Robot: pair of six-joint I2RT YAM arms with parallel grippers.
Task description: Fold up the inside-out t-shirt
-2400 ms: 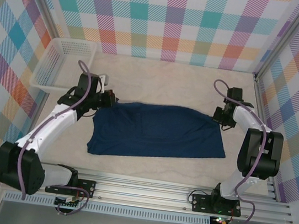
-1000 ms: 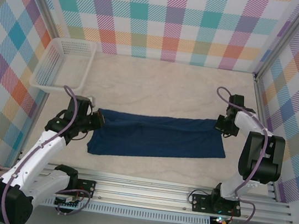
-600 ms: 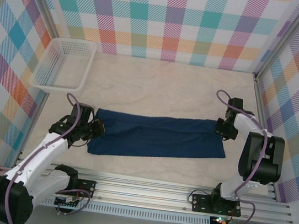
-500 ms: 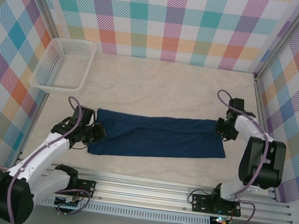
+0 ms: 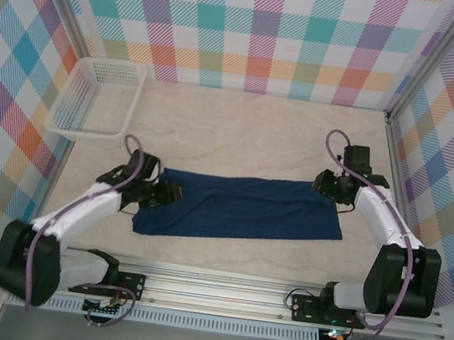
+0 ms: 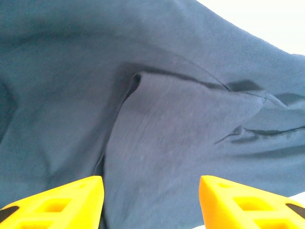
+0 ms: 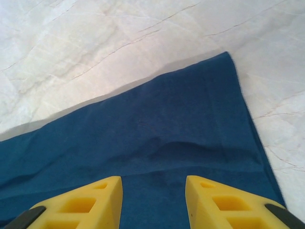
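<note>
**Shirt's down in a long strip – the left end worries me**

The navy t-shirt (image 5: 243, 208) lies flat on the surface (image 5: 258, 132) as a long band running left to right, closer to the arms than to the back wall, and well away from the white basket (image 5: 102, 95) in the far left corner.

The left gripper (image 5: 171, 193) hangs over the left end with its jaws wide apart and nothing pinched between them. The right gripper (image 7: 153, 200) sits over the right end, jaws apart too, a bit narrower, also holding nothing.

What could go wrong from here, as I see it:

- The left wrist view shows a rumpled flap (image 6: 181, 119) with creases around it. Fold across that and the lump probably gets locked in.
- The strip looks taller on the left than on the right, so the layers may not line up – a cross fold would likely come out crooked.
- The fabric looks thin and soft. Pinch just the top layer and the fold could peel open; a fingertip that snags on the way up could drag the whole end out of place.

I'd flatten that left end before going further.
</note>
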